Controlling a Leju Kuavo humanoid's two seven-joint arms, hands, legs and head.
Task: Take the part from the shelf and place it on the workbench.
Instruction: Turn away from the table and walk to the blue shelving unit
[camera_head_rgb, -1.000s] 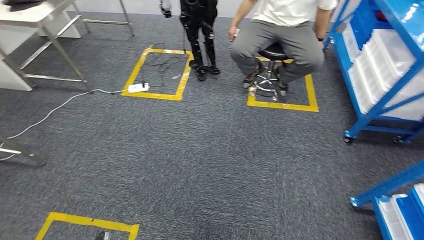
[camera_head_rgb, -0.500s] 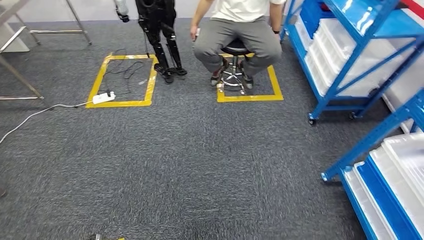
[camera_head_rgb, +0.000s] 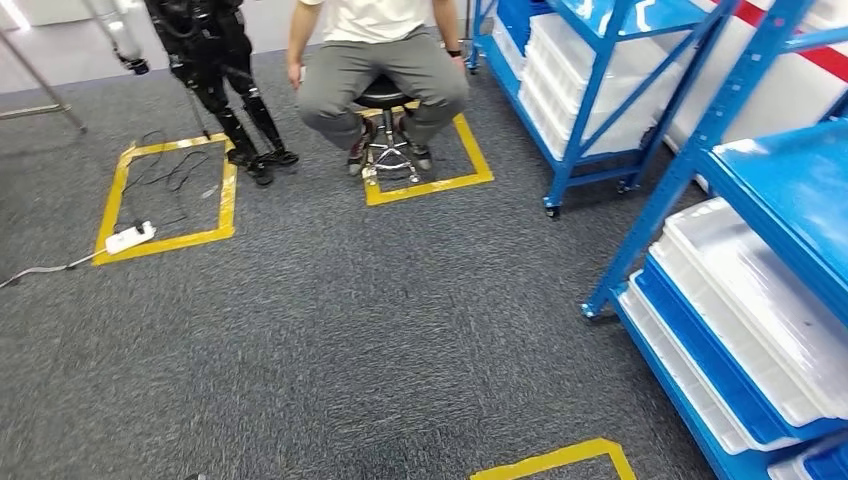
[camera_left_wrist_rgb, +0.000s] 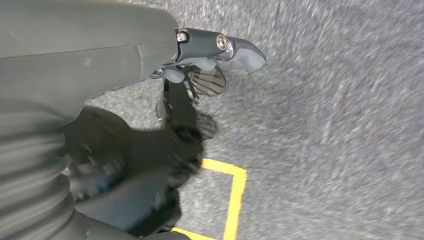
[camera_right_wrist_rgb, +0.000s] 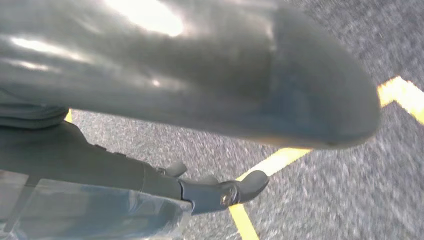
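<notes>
A blue shelf (camera_head_rgb: 700, 140) stands close on my right, with flat white trays (camera_head_rgb: 760, 290) on its low levels. I cannot make out the part on it. A second blue shelf (camera_head_rgb: 590, 70) with white bins stands farther back. My left hand (camera_left_wrist_rgb: 205, 60) hangs over the grey carpet with its thumb out and nothing in it. My right hand (camera_right_wrist_rgb: 215, 190) also hangs above the carpet, fingers apart and holding nothing.
A person sits on a stool (camera_head_rgb: 385, 100) inside a yellow tape square (camera_head_rgb: 430, 185). Another robot's dark legs (camera_head_rgb: 235, 110) stand by a second square holding a power strip (camera_head_rgb: 130, 237) and cables. Yellow tape (camera_head_rgb: 560, 458) lies near my feet.
The camera has swung to the right: the person, the tape squares and the dark legs have slid left in the picture, and the near blue shelf now fills the right side.
</notes>
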